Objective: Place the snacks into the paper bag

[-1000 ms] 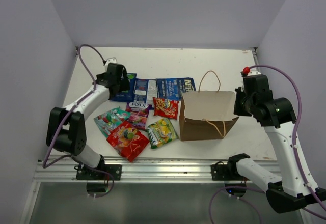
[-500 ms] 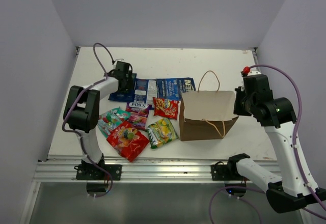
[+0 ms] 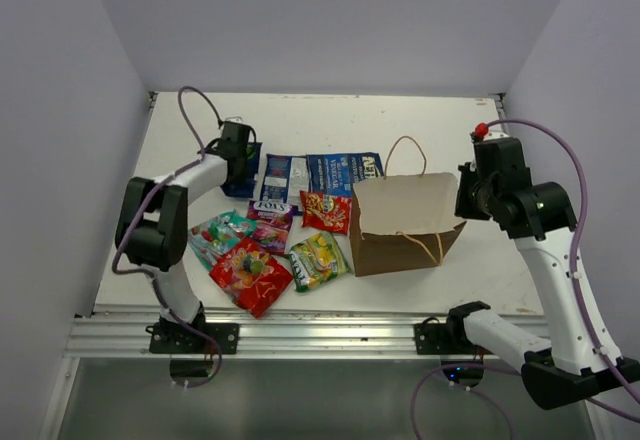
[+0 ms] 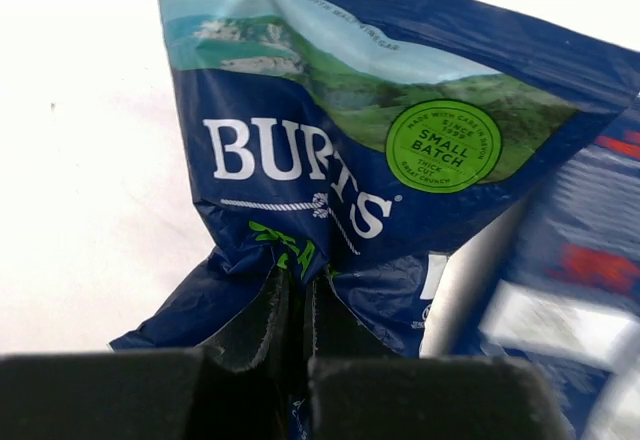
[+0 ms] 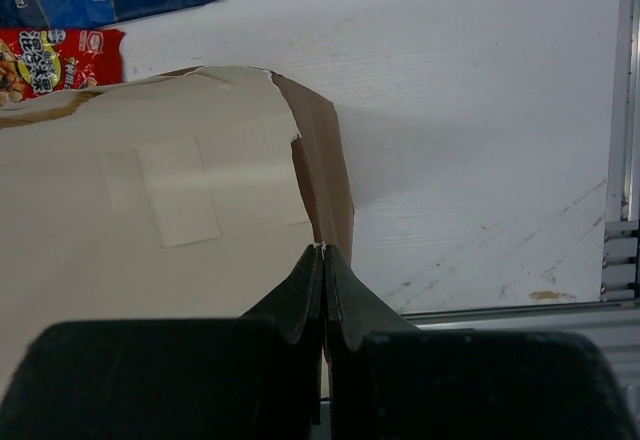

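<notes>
A white worktop (image 3: 400, 125) stands in a three-sided booth of plain, pale lilac-grey walls. The back wall (image 3: 330, 20), left wall (image 3: 50, 160) and right wall (image 3: 590, 70) each meet one of the worktop's edges. A ribbed aluminium rail (image 3: 320, 335) runs along the near edge, with a dull grey surface (image 3: 320, 400) below it. The light is soft and even. Faint scuffs (image 5: 470, 275) mark the worktop near the rail.

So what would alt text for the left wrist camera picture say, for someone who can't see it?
The black fingers of the left gripper are pinched shut on the crumpled near edge of a dark blue Burts chip bag, with the white table behind it. A second blue packet, blurred, shows at the right.
</notes>
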{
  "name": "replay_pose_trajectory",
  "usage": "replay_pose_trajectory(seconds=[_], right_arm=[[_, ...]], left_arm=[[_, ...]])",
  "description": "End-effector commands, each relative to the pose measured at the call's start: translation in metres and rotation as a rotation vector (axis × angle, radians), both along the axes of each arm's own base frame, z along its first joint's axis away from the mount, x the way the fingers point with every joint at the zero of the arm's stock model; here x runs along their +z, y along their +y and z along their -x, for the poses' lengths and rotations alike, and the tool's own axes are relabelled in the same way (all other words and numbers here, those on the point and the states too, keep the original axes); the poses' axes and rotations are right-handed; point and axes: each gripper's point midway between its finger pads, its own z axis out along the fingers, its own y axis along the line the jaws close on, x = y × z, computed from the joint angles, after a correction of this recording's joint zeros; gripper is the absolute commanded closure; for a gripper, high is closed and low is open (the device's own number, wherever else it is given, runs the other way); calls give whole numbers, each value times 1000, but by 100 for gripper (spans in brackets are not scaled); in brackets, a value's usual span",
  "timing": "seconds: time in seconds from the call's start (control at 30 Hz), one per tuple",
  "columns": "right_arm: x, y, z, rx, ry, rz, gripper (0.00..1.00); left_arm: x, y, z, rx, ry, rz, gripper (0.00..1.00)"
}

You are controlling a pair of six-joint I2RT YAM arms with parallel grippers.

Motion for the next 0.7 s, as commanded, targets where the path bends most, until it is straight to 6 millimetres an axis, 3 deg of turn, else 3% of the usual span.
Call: replay_pose_trajectory(seconds=[0.0, 0.07, 0.1, 0.13, 0.17, 0.23, 0.3, 0.37, 0.43, 0.47, 0.5, 0.57, 0.67], right_arm=[[15, 10, -15, 11, -63, -45, 100], [14, 10, -17, 14, -57, -42, 100], [14, 10, -18, 14, -59, -40, 100], [13, 11, -19, 22, -52, -37, 100], [12, 11, -19, 21, -52, -37, 100], [12, 12, -21, 29, -51, -37, 100], [12, 14, -23, 35, -51, -39, 100], [10, 16, -24, 46, -46, -44, 100], [9, 18, -24, 54, -45, -51, 100], [10, 19, -25, 62, -48, -54, 100], [10, 19, -25, 61, -50, -55, 100], [14, 20, -24, 72, -59, -57, 100], [16, 19, -22, 78, -65, -52, 100]], left_arm=[[110, -38, -6, -165, -232, 199, 100], [169, -77, 2, -304, -357, 303, 100], [229, -101, 12, -410, -473, 377, 100], [257, -120, 22, -480, -517, 411, 100], [298, -154, 38, -584, -581, 469, 100], [338, -196, 72, -749, -615, 614, 100], [366, -237, 104, -912, -629, 733, 100], [376, -274, 133, -1031, -611, 812, 100], [360, -305, 145, -1106, -541, 827, 100], [359, -330, 169, -1179, -506, 847, 100], [342, -347, 171, -1189, -459, 838, 100], [325, -373, 194, -1237, -405, 828, 100], [293, -388, 199, -1234, -340, 799, 100]])
